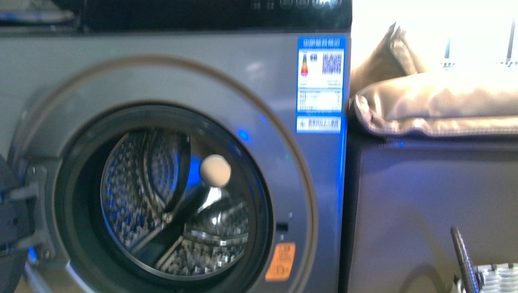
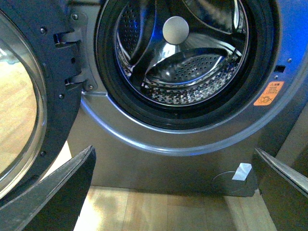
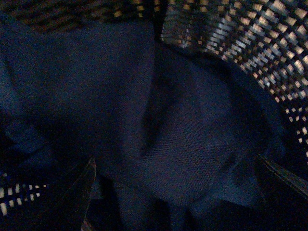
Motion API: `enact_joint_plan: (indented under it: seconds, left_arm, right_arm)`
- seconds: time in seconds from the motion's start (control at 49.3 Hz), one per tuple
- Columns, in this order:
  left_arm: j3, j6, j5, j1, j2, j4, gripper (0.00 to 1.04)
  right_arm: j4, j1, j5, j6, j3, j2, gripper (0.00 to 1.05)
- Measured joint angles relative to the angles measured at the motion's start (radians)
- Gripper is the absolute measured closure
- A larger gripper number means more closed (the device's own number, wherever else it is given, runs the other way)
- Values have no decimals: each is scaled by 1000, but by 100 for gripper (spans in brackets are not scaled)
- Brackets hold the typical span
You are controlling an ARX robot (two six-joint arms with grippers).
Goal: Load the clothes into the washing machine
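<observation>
The grey washing machine (image 1: 183, 73) fills the front view, its door swung open to the left and its perforated steel drum (image 1: 177, 207) empty. It also shows in the left wrist view (image 2: 159, 159), with the drum (image 2: 187, 72) above. My left gripper (image 2: 175, 192) is open and empty, low in front of the machine's base over the wooden floor. The dark navy clothes (image 3: 159, 130) lie crumpled in the white wicker basket (image 3: 250, 43). My right gripper (image 3: 175, 192) is open just above the fabric, its fingers (image 3: 72, 197) spread on either side of a fold.
The open door (image 2: 29, 110) stands beside the porthole. A beige cushion (image 1: 440, 104) lies on a grey cabinet to the right of the machine. The basket's rim (image 1: 498, 278) and a dark handle (image 1: 465, 259) show at the bottom right of the front view.
</observation>
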Motion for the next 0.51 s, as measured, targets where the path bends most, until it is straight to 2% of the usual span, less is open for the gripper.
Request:
enact_joint_plan:
  seconds: [0.183,0.507]
  left_arm:
    - [0,0,0,0,0,0,6]
    - [0,0,0,0,0,0,6]
  right_arm:
    - [27,-25,-24,18,120,209,7]
    - [103,-22,-55,18,207,351,7]
